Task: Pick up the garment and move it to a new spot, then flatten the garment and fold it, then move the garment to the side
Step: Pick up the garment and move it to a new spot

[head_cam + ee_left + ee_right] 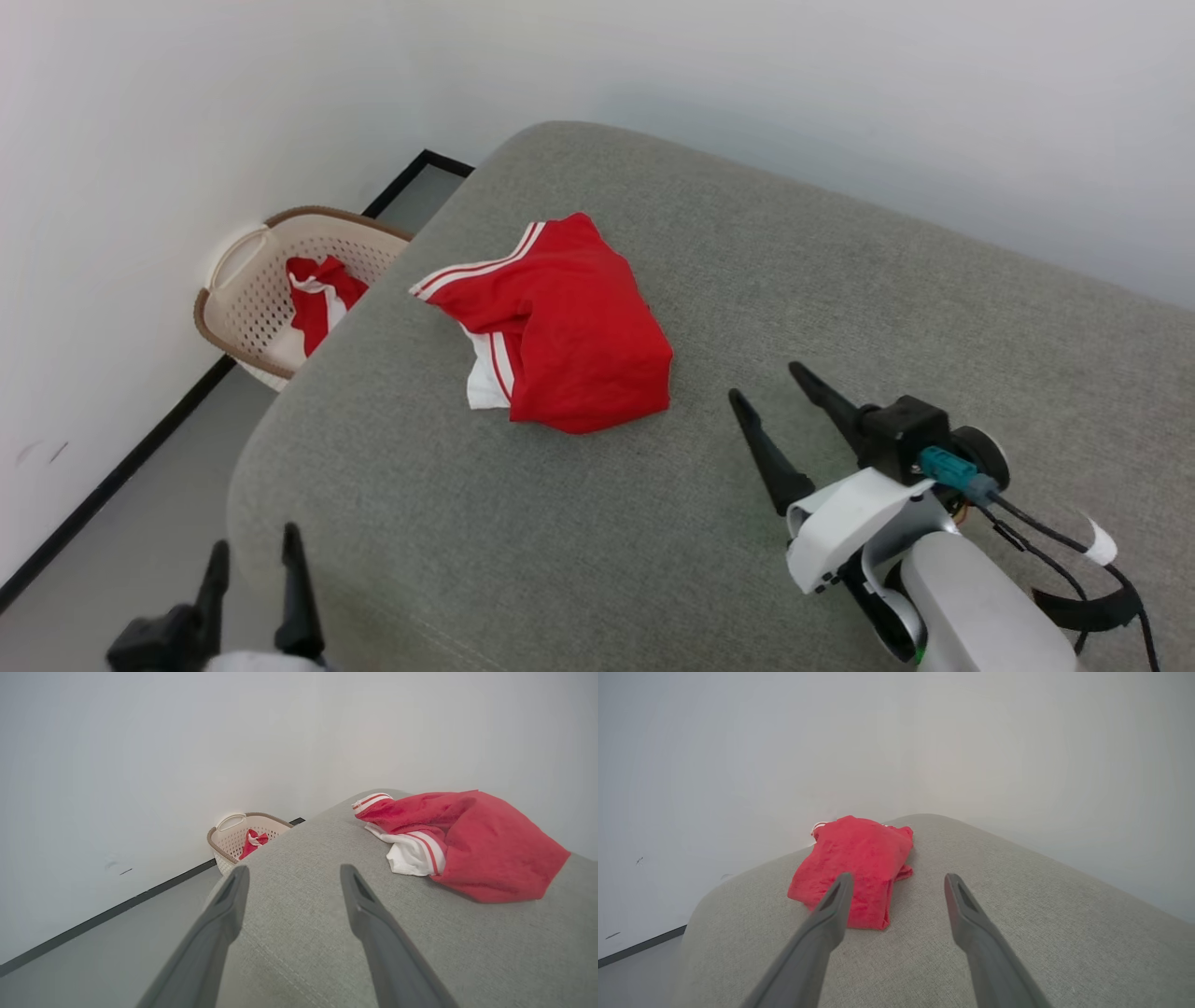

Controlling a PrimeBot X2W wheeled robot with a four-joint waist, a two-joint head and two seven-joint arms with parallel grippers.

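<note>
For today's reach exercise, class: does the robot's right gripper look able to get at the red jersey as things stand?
Probably yes. The right gripper, jaws open, points toward the jersey from close by, and only bare grey cushion lies between them.

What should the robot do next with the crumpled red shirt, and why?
Probably reach the left gripper forward to the garment. It lies bunched on the grey cushion, untouched, and that gripper's jaws stand open and empty.
</note>
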